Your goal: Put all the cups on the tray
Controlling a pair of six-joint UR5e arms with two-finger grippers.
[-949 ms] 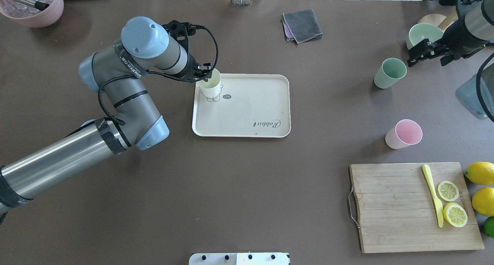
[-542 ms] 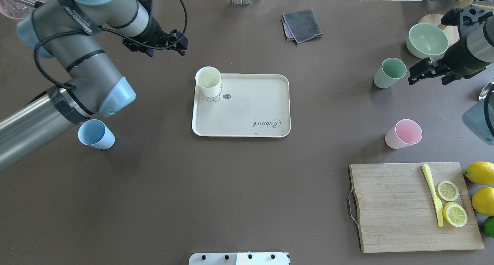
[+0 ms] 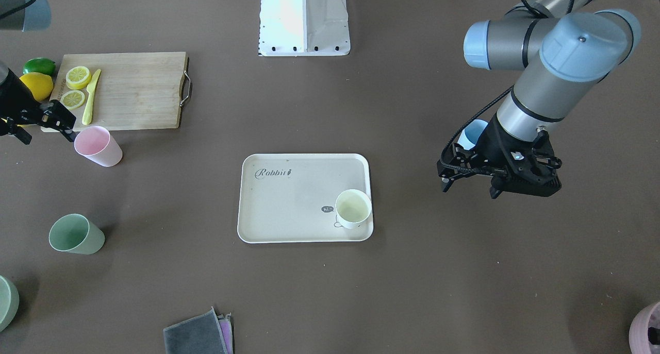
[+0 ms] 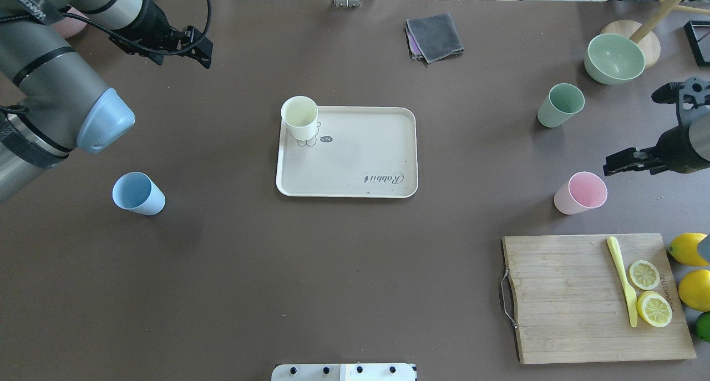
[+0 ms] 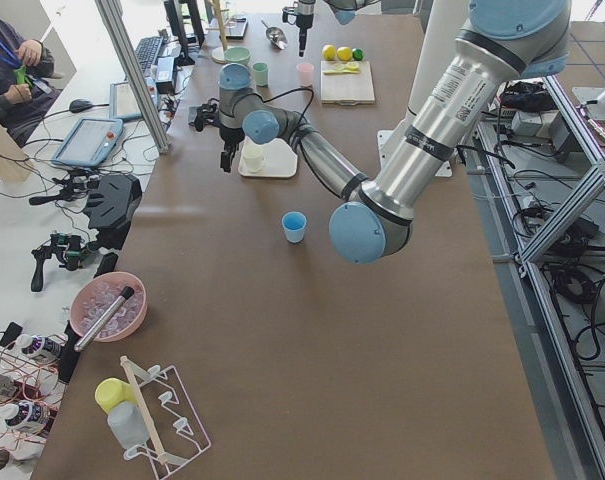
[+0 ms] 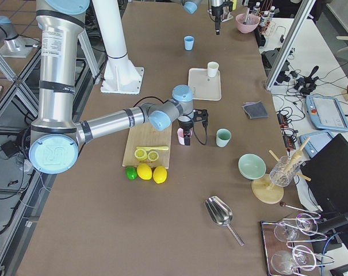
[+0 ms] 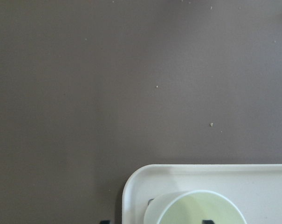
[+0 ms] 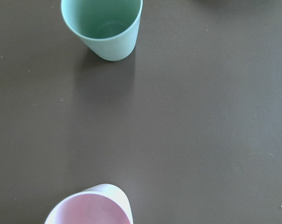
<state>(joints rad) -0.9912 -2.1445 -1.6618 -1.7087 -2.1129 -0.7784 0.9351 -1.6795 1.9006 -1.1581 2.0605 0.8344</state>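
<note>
**Brown tabletop: one cup of four seen on tray**

Brown matting covers the table, at whose middle the tray (image 4: 355, 164) is laid flat. The cream-white cup (image 4: 299, 117) is stood upright in the tray's far corner on the robot's left, over the rabbit drawing. The other three cups are seen upright on the bare table. The light blue cup (image 4: 138, 193) is well apart from the tray on the left. The sage green cup (image 4: 560, 105) and the pink cup (image 4: 580, 192) are placed on the right.

The left gripper (image 4: 183, 59) is held above the table beyond the tray, its fingers spread and nothing between them. The right gripper (image 4: 613, 167) is poised just beside the pink cup, its fingers likewise parted and empty.

A wooden cutting board (image 4: 566, 298) with lemon slices (image 4: 649, 292) is pictured near the right gripper.
</note>
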